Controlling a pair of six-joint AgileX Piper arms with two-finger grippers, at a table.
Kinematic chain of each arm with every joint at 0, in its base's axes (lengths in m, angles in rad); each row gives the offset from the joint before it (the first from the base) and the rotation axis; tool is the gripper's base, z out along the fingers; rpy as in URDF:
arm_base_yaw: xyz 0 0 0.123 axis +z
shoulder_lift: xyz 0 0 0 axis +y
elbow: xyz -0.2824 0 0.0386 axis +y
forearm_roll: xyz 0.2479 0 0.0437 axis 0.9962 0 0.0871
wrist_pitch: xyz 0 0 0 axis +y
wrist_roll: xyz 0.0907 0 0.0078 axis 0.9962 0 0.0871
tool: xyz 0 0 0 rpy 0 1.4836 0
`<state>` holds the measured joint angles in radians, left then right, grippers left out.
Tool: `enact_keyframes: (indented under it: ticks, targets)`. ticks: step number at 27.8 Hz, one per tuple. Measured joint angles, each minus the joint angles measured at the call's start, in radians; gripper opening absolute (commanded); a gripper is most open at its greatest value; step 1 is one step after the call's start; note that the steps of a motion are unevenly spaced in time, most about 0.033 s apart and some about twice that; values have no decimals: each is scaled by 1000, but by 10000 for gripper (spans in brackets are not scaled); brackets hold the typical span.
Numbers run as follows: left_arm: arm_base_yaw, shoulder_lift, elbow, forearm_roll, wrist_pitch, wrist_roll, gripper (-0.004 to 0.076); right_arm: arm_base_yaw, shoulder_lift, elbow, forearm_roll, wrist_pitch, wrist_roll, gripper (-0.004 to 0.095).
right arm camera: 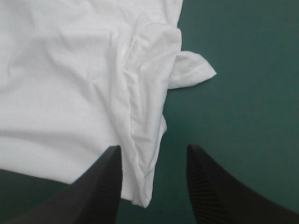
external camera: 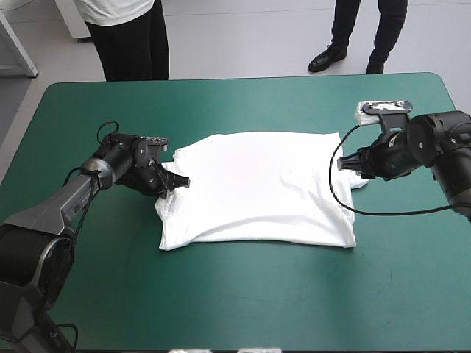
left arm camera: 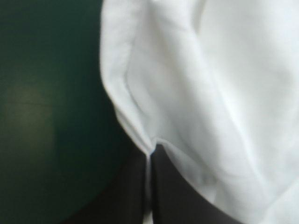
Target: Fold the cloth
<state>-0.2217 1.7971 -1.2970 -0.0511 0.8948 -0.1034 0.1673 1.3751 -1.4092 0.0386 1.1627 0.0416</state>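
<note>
T-shirt is laid spread flat at table centre on teal-green cover, long side running L–R, well apart from all table edges. Light wrinkles are seen across it. Its L edge is bunched where L gripper is set. In L wrist view its black fingers are pressed together w/ a thin strip of white cloth pinched between them, i.e. clamped on shirt edge. Cloth is fanned out ahead of the tips, and cover is seen to one side.

R gripper is held over shirt's R edge, w/ fingers spread apart and nothing gripped. A folded-over ridge of shirt edge is seen through the gap between them, nearer one finger than the other. In R wrist view the R-hand finger is clear of cloth, but whether the L-hand one is touching it can't be told. One short sleeve is poked out ahead of R gripper onto cover, w/ its end pointed. Cover is seen on every side of shirt in high view.
</note>
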Motion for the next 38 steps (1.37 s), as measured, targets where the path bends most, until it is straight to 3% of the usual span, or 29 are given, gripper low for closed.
enact_keyframes:
  ticks: [9,18,29,33,38]
  targets:
    - [-77,-21,-229,37,47,2,-10,0,0,0,0,0,0,414]
    - [-151,-7,-241,2,50,40,-10,0,0,0,-1,0,0,414]
    - [-216,162,-243,-11,69,52,-6,0,0,0,-20,0,0,414]
    - [-216,179,-252,-24,75,56,90,0,0,0,-27,0,0,414]
    - [-216,178,-254,-81,85,153,388,0,0,0,-30,0,0,414]
